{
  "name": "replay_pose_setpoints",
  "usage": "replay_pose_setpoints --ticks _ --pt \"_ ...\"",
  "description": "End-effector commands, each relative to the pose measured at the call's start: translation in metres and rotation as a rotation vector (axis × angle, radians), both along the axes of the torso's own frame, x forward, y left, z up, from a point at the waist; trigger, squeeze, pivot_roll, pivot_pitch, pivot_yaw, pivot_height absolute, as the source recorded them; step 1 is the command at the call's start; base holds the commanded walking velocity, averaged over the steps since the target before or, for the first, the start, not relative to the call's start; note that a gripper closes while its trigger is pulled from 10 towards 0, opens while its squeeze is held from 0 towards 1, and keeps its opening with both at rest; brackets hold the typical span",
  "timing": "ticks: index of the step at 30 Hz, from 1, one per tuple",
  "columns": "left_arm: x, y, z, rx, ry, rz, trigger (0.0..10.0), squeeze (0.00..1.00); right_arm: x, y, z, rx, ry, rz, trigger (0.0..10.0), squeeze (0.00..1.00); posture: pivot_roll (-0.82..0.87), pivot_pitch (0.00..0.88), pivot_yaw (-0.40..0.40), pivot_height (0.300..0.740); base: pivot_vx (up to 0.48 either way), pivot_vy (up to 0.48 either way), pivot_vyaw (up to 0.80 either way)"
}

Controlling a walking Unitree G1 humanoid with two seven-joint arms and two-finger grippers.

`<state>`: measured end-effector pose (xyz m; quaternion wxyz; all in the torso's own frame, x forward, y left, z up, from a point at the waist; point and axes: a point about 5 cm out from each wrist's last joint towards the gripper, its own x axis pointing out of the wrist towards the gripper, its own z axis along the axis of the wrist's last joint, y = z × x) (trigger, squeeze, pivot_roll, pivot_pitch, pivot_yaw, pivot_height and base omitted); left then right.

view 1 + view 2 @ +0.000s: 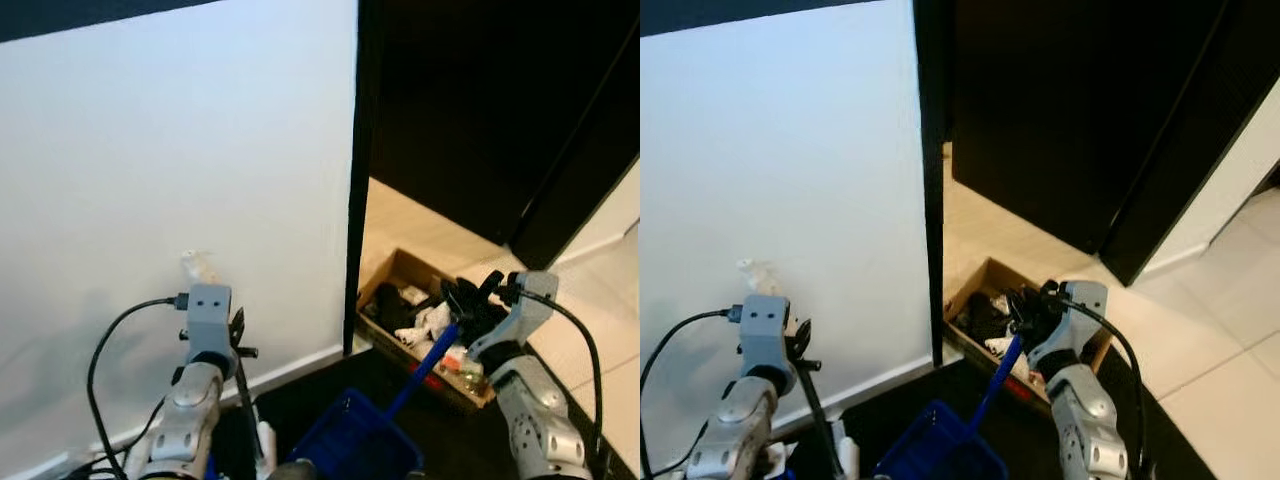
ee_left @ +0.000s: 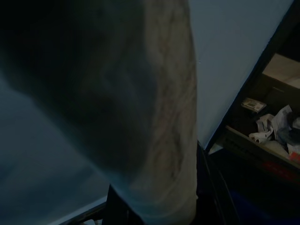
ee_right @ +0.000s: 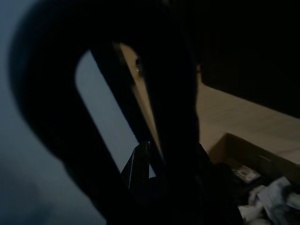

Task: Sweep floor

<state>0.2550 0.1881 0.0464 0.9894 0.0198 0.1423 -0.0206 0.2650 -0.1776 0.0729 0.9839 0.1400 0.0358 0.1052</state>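
A blue dustpan [image 1: 352, 442] hangs low in front of me, its blue handle [image 1: 425, 365] rising to my right gripper [image 1: 464, 299], which is shut on the handle's top. In the right wrist view a dark loop [image 3: 56, 108] sits close before the lens. My left gripper [image 1: 238, 332] is raised by the white wall, shut on a thin black broom stick [image 1: 248, 395] that runs down to a white part [image 1: 266, 440]. A blurred dark and beige shape [image 2: 154, 117] looms close in the left wrist view.
An open cardboard box [image 1: 424, 263] of crumpled paper and litter lies on the beige floor past a black door post [image 1: 357, 180]. Dark cabinet doors [image 1: 480, 110] stand behind it. Pale tiles [image 1: 610, 290] lie at right. The white wall [image 1: 170, 170] is close on my left.
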Motion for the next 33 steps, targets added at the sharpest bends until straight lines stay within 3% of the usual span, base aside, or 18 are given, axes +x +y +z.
replay_pose_setpoints --ticks 1,30,33 --pt "0.002 0.000 0.001 0.010 -0.011 -0.004 10.0 0.00 -0.002 -0.002 -0.008 0.039 0.046 -0.018 10.0 0.00 0.07 0.046 0.026 0.740 0.000 0.000 0.00" --pt "0.001 -0.002 0.000 0.020 -0.008 -0.005 10.0 0.00 0.004 -0.014 -0.008 0.055 0.045 -0.117 10.0 0.00 0.07 0.056 0.026 0.740 0.000 0.000 0.00" --pt "0.001 -0.003 0.000 0.020 -0.008 -0.006 10.0 0.00 0.004 -0.015 -0.009 0.044 0.044 -0.130 10.0 0.00 0.07 0.055 0.026 0.740 0.000 0.000 0.79"
